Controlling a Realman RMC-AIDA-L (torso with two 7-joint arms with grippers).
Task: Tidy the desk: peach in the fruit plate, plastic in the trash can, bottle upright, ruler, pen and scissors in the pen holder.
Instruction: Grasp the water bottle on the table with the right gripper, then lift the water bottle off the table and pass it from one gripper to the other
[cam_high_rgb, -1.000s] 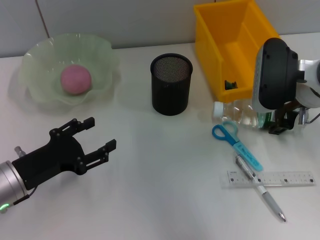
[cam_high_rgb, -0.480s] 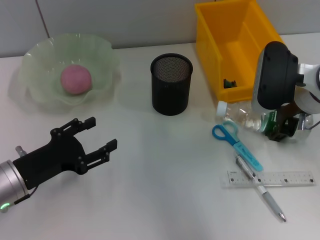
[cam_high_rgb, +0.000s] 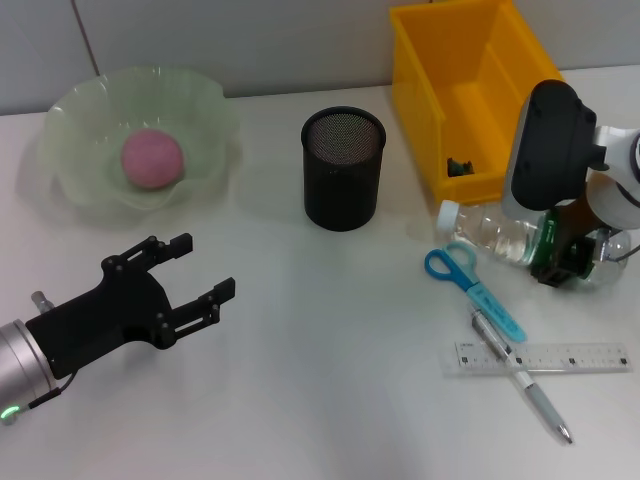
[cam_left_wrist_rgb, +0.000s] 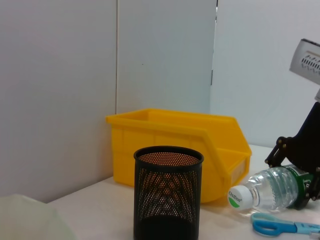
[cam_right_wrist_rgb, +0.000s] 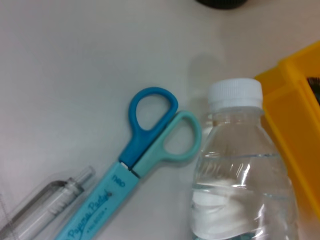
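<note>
A clear plastic bottle (cam_high_rgb: 488, 230) with a white cap lies on its side in front of the yellow bin (cam_high_rgb: 470, 90). My right gripper (cam_high_rgb: 566, 258) is shut on its green-labelled body; the grip also shows in the left wrist view (cam_left_wrist_rgb: 299, 167). Blue scissors (cam_high_rgb: 472, 283), a pen (cam_high_rgb: 520, 375) and a clear ruler (cam_high_rgb: 585, 357) lie on the table near the bottle. The pink peach (cam_high_rgb: 152, 158) sits in the green fruit plate (cam_high_rgb: 80, 100). The black mesh pen holder (cam_high_rgb: 343, 168) stands mid-table. My left gripper (cam_high_rgb: 203, 266) is open and empty at the front left.
A small dark item (cam_high_rgb: 460, 166) lies inside the yellow bin. The right wrist view shows the bottle (cam_right_wrist_rgb: 240, 190) beside the scissors' handles (cam_right_wrist_rgb: 155, 135). The pen crosses over the ruler. A grey wall runs along the table's back edge.
My right gripper has moved slightly down and turned a little with the bottle, whose cap end is still in front of the bin. The left arm has not moved.
</note>
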